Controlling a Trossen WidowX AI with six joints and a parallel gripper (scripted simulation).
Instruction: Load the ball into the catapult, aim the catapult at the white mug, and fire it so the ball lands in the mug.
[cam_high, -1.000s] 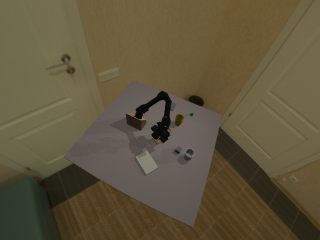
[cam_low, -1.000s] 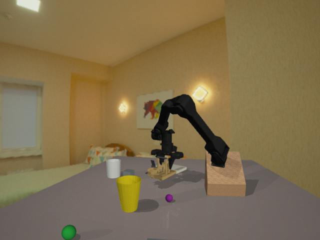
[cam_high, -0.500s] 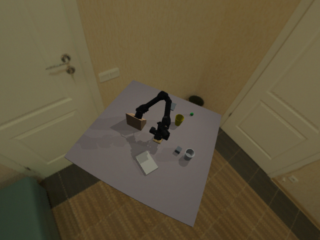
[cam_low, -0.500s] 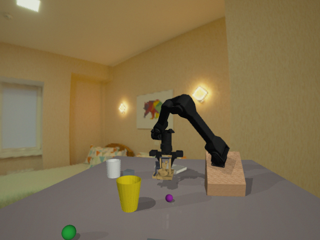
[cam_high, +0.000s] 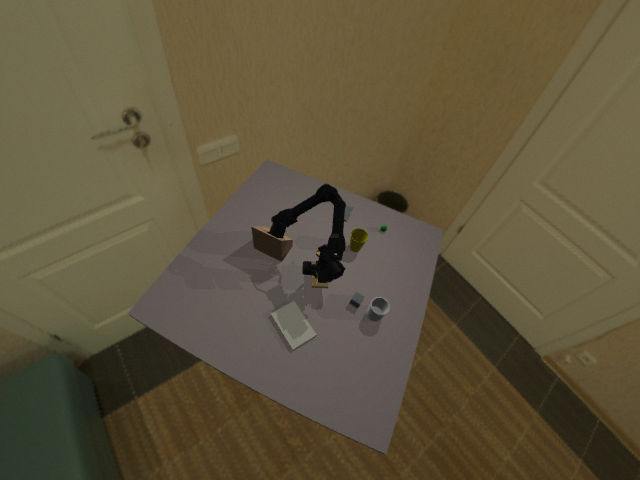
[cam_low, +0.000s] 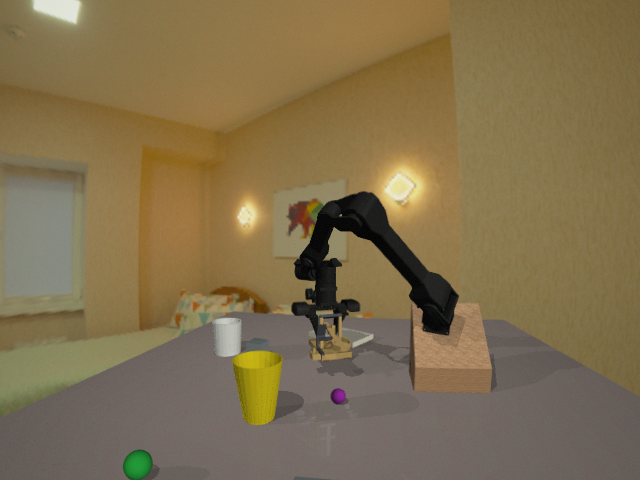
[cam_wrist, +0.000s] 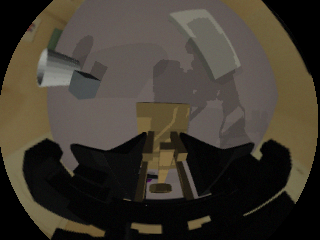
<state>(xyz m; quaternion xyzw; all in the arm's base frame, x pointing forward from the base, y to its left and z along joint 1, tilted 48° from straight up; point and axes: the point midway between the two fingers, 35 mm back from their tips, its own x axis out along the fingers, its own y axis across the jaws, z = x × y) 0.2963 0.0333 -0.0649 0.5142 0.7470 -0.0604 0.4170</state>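
My gripper (cam_high: 322, 270) (cam_low: 327, 331) (cam_wrist: 163, 135) points down and is shut on the tan wooden catapult (cam_high: 320, 284) (cam_low: 338, 355) (cam_wrist: 162, 114), its fingers on both sides of the upright frame. The gripper hides much of the catapult in the top view. Whether the base touches the table is hard to tell. A purple ball (cam_low: 338, 396) lies on the table, apart from the catapult; a green ball (cam_high: 383, 227) (cam_low: 138, 465) lies farther off, beyond the yellow cup. The white mug (cam_high: 378, 308) (cam_low: 227, 336) (cam_wrist: 60, 69) stands upright near the table edge.
A small grey block (cam_high: 356, 299) (cam_low: 257, 344) (cam_wrist: 85, 86) sits beside the mug. A yellow cup (cam_high: 357, 240) (cam_low: 257, 387) stands upright. A pale flat slab (cam_high: 293, 325) (cam_wrist: 212, 42) lies on the table. A brown wedge block (cam_high: 271, 243) (cam_low: 450, 378) stands by the arm's base.
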